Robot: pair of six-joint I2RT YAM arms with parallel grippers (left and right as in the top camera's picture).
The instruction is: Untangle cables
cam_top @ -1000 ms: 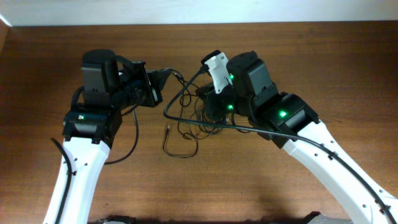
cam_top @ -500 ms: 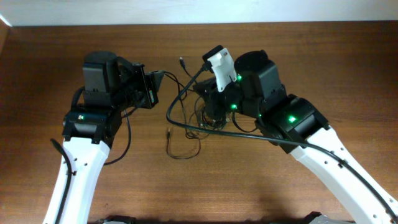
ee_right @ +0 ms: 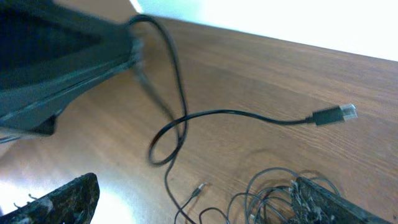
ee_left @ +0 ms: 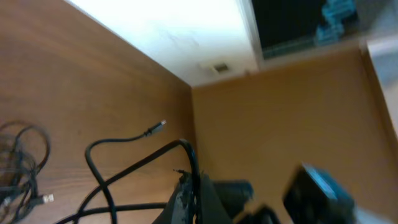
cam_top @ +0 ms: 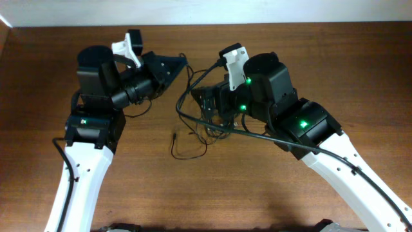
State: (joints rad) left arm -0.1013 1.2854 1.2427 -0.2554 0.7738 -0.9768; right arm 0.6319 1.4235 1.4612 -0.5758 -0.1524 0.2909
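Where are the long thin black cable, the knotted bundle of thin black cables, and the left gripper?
long thin black cable point(ee_right: 334, 114), right wrist view, its plug end.
knotted bundle of thin black cables point(cam_top: 211, 129), overhead view, its tangled middle.
left gripper point(cam_top: 183, 62), overhead view, between fingertips.

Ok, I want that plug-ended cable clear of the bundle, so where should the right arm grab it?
Probably on the straight run of the cable just behind its plug, coming from above with jaws across it. That stretch lies clear of the bundle, while a stretch farther along is shut in the left gripper past a loop.
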